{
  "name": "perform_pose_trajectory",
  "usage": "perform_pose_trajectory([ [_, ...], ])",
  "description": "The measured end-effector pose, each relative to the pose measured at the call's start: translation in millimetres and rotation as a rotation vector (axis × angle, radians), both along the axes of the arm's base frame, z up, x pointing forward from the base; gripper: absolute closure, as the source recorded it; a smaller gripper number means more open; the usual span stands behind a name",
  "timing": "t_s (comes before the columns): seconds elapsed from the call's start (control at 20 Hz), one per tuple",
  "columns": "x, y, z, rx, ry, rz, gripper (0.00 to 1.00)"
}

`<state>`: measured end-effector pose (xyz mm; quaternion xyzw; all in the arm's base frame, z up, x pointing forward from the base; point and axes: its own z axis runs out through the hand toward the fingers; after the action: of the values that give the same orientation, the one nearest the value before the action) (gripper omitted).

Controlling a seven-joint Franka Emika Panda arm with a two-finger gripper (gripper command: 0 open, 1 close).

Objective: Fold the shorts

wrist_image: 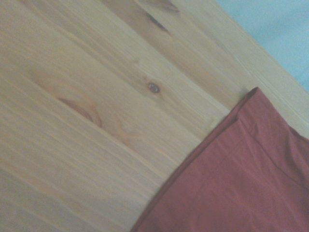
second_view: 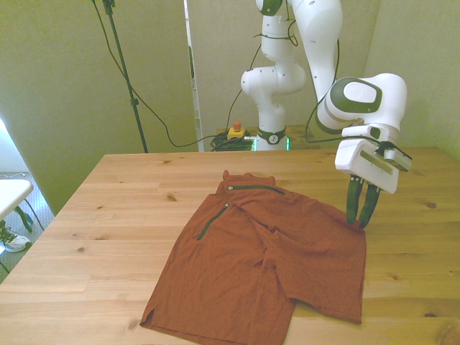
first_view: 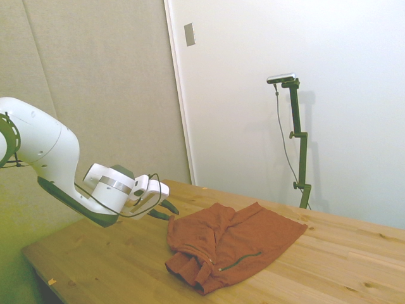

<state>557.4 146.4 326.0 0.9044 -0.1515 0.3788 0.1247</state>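
Wooden bench (second_view: 108, 215), plain pale walls behind, grey panel upper left of side view.

Hand (second_view: 360, 217) at right-centre of front view, pointing down and tilted, dark fingers (second_view: 351, 201) apart with a clear gap, nothing pinched between them. Tips at or just above the cloth edge; contact not certain from these views. In side view hand (first_view: 166, 210) sits left of centre, low over the bench, just beside the near end of the cloth.

Shorts (second_view: 266, 259) lying flat mid-bench, rust-orange, filling centre to lower centre of front view. Waistband toward top of frame, leg hems toward bottom, so long axis runs roughly top to bottom with a lean to lower left. Dark zipper line (second_view: 253, 188) near waistband, second dark line running down upper-left side. Some bunching and loose overlap in the middle, not laid smooth.

Wrist view: bare wood across most of frame, shorts edge (wrist_image: 241, 183) in lower right corner, seam visible along border.

Key relation: hand right at the shorts' edge on the front view's right, about level with the upper part of that leg; bulk of cloth extends away toward the front view's left and bottom. Likely next: grab this edge and carry it across toward the left side. Fold not yet started, judging by the spread-out lie.

Risk: thin single layer, easy to miss or drag.
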Motion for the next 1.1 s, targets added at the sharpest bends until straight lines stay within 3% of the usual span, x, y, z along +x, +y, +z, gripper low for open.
perform_pose_trajectory([
  [0.35,-1.5,-23.3,-16.8,-0.009,0.033,-0.039,1.0],
  [0.75,1.1,-26.8,-8.9,0.012,0.018,-0.044,1.0],
  [0.9,6.8,-35.7,6.0,0.037,-0.001,-0.082,1.0],
  [1.1,26.8,-76.6,52.7,0.053,-0.045,-0.147,1.0],
])
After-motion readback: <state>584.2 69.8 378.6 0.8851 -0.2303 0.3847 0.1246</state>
